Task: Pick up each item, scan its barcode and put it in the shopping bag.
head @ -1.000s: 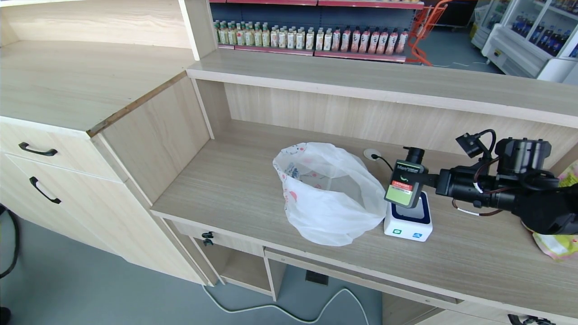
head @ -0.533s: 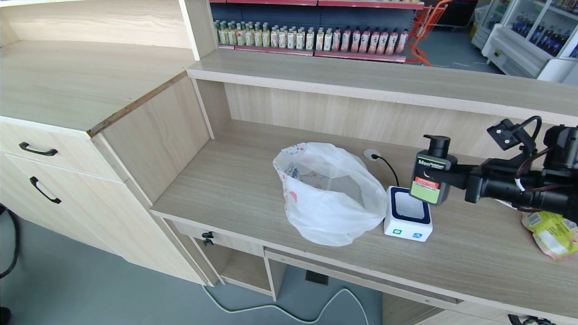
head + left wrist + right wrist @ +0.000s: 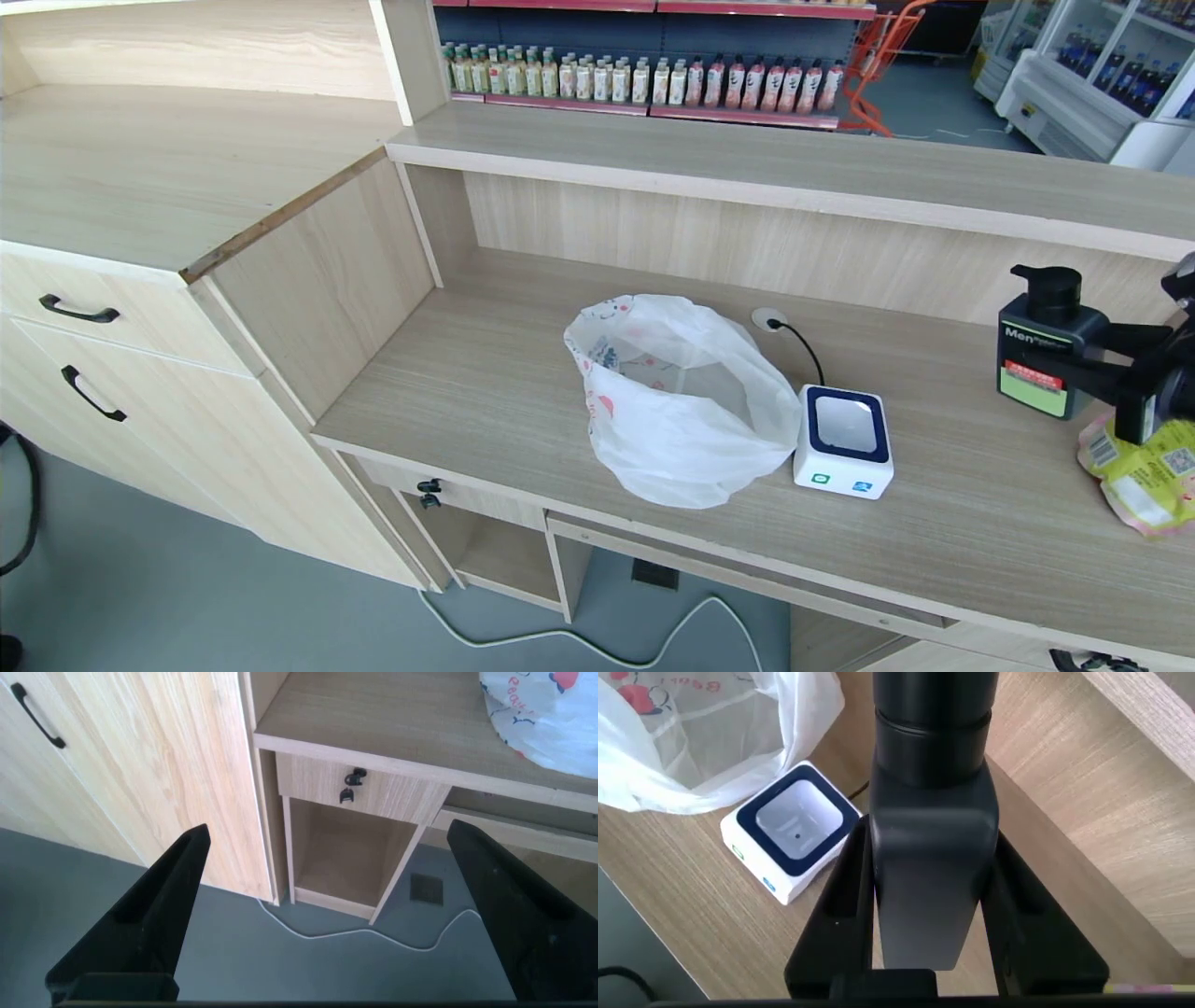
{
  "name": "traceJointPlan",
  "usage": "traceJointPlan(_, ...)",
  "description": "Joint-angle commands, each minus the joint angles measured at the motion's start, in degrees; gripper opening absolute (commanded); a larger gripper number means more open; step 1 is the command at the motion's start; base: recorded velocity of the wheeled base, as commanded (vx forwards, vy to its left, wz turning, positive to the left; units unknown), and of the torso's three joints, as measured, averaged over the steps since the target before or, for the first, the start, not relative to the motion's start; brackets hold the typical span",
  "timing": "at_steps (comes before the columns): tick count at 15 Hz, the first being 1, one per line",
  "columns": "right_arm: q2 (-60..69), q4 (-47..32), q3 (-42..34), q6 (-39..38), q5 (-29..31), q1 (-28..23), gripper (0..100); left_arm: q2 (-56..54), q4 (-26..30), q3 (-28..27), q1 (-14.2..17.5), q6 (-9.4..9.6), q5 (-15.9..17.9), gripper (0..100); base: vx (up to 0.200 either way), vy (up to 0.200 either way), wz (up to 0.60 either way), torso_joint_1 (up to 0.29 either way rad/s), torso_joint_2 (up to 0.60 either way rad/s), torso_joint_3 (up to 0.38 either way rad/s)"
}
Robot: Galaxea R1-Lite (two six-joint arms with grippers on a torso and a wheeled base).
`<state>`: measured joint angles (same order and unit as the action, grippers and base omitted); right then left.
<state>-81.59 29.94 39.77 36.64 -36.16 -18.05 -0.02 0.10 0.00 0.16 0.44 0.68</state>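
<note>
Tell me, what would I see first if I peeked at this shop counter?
Probably the dark pump bottle, held upright above the right end of the wooden counter, clamped between the right arm's jaws. Next comes the white shopping bag, standing open mid-counter, with a small white-and-blue barcode scanner right beside it.

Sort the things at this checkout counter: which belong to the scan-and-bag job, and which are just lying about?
Job: pump bottle in the right gripper, barcode scanner, shopping bag, yellow snack packet.
Lying about: drinks on the shop shelf, drawer handles, floor cable.
</note>
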Motion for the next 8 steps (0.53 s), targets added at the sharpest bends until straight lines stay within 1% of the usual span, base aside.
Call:
traceJointPlan(1,0.29,0.03,-0.04,-0.17,0.03,-0.58,0,0.02,-0.01,0.00,0.02,0.00,0.02,100,0.000,0.000,0.60,0.002,0.00,-0.002)
traceJointPlan(6,-0.32,0.38,0.14,-1.05,0.03,-0.67,0,0.02,-0.01,0.00,0.02,0.00,0.02,100,0.000,0.000,0.60,0.004,0.00,0.003)
traceJointPlan(8,-2.17,2.49,0.31,-2.72,-0.05,-0.67,0,0.02,-0.01,0.00,0.02,0.00,0.02,100,0.000,0.000,0.60,0.002,0.00,0.002)
